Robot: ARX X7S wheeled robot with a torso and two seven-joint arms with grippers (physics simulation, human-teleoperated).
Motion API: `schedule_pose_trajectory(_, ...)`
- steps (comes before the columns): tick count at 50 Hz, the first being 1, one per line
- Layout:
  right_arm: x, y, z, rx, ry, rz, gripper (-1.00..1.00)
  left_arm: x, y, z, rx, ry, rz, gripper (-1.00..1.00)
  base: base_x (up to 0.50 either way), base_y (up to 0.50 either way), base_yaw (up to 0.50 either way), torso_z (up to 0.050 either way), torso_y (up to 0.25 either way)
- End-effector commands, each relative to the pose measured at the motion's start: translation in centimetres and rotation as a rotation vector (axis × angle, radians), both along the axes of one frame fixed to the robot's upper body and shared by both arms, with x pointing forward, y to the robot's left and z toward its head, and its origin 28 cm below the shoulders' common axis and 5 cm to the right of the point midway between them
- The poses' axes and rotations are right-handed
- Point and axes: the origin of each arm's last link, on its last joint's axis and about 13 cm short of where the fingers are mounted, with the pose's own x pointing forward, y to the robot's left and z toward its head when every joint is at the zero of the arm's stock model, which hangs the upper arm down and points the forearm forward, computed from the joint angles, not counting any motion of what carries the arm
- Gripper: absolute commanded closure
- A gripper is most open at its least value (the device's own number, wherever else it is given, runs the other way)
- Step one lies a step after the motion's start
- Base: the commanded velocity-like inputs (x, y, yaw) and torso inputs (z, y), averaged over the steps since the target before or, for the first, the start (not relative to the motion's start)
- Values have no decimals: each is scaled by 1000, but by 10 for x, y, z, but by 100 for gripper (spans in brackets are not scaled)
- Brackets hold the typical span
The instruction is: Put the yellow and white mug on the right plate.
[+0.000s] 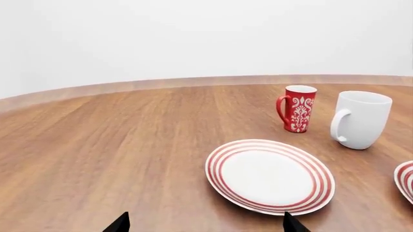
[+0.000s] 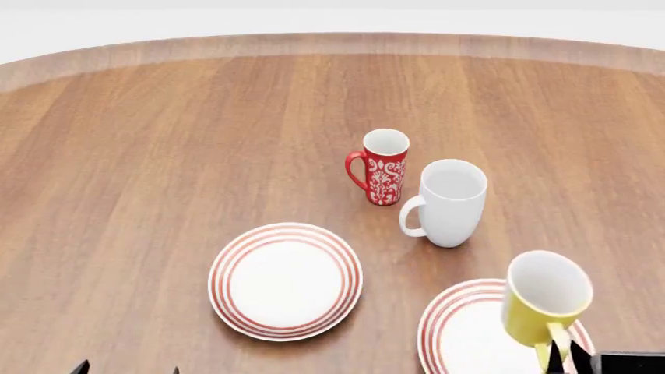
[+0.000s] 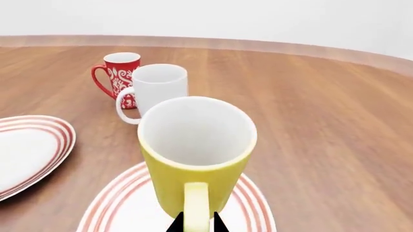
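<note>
Placing step: mug over the plate
Right pincer (image 3: 197,223) clenches the yellow and white mug (image 3: 195,154) handle above the right plate (image 3: 123,208); next, lower and release

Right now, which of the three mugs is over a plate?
The yellow and white mug, held by its handle in the right gripper over the right plate. The red mug and white mug stand on bare table.

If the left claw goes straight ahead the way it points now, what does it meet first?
Probably the left plate, lying just ahead of the open left claw if it travels low; passing higher, the way looks free up to the far edge of the table.
</note>
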Motion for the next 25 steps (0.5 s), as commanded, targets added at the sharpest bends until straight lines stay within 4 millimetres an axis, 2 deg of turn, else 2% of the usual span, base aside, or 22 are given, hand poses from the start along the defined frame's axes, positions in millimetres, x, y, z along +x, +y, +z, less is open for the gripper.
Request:
schedule_pose_trajectory(1, 11, 4, 1, -12, -2, 26, 100, 0, 0, 0, -1, 0, -1, -100, 0, 0, 0, 0, 0)
schedule_pose_trajectory(25, 16, 7, -22, -9, 68, 41, 100, 1, 0, -2, 0, 7, 0, -100, 0, 0, 0, 0, 0)
